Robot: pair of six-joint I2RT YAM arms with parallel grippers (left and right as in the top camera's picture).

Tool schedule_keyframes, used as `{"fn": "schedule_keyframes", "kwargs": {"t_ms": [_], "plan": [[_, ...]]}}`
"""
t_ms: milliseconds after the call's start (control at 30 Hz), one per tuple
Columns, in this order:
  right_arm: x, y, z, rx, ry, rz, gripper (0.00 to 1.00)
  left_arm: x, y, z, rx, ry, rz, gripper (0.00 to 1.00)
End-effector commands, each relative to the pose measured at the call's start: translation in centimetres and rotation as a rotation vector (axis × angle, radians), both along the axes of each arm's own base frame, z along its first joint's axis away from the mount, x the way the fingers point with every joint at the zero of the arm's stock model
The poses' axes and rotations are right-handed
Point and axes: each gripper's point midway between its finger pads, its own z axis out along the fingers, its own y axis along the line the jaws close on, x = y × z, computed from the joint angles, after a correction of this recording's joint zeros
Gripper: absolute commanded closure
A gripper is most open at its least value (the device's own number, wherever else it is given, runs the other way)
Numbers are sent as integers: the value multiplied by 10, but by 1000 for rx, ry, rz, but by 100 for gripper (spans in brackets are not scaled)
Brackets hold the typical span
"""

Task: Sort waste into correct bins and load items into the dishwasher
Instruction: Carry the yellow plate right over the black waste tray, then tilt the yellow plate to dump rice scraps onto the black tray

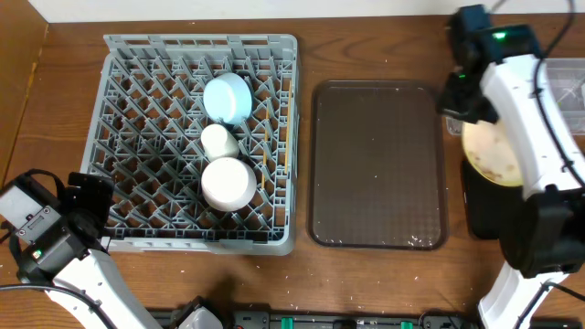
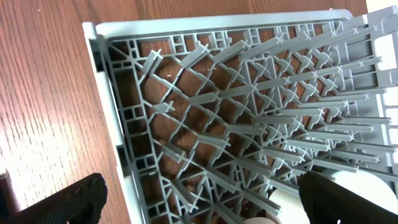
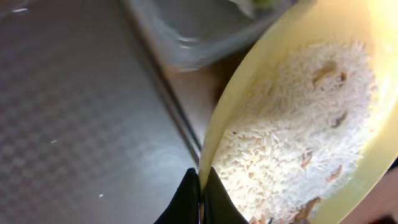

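Observation:
The grey dish rack (image 1: 146, 155) holds the light-blue bowl (image 1: 228, 97), the small white cup (image 1: 218, 140) and the pale pink-white bowl (image 1: 228, 183); thin chopsticks (image 1: 264, 160) stand among its pegs. My right gripper (image 3: 201, 186) is shut on the rim of the yellow plate (image 3: 323, 37), which is tilted and carries whitish rice crumbs (image 3: 292, 137). In the overhead view the plate (image 1: 489, 151) hangs over the black tub (image 1: 480, 215). The clear tub (image 1: 567, 87) is at the far right. My left gripper (image 2: 199, 199) is open over the rack's near-left corner (image 2: 106, 37).
The flat dark-brown serving tray (image 1: 377, 164) lies between the rack and the tubs; it also shows in the right wrist view (image 3: 74, 112). A few crumbs dot the tray's front edge and the table front.

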Motion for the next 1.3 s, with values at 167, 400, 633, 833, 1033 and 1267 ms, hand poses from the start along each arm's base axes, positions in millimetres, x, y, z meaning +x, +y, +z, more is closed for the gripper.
{"fn": "schedule_keyframes", "kwargs": {"t_ms": [167, 400, 633, 833, 1033, 1267], "plan": [[-7, -29, 5, 163, 6, -148, 99, 0, 4, 9, 17, -14, 9, 0], [-19, -41, -11, 204, 59, -202, 99, 0, 4, 9, 17, -13, 9, 0], [-20, -37, -13, 304, 70, -189, 99, 0, 4, 9, 17, -14, 9, 0], [-16, -33, -11, 485, 38, -110, 99, 0, 4, 9, 17, -13, 9, 0], [-19, -46, -14, 578, 22, -152, 99, 0, 4, 9, 18, -14, 9, 0], [-16, -58, -4, 704, -39, -165, 99, 0, 4, 9, 17, -14, 9, 0]]}}
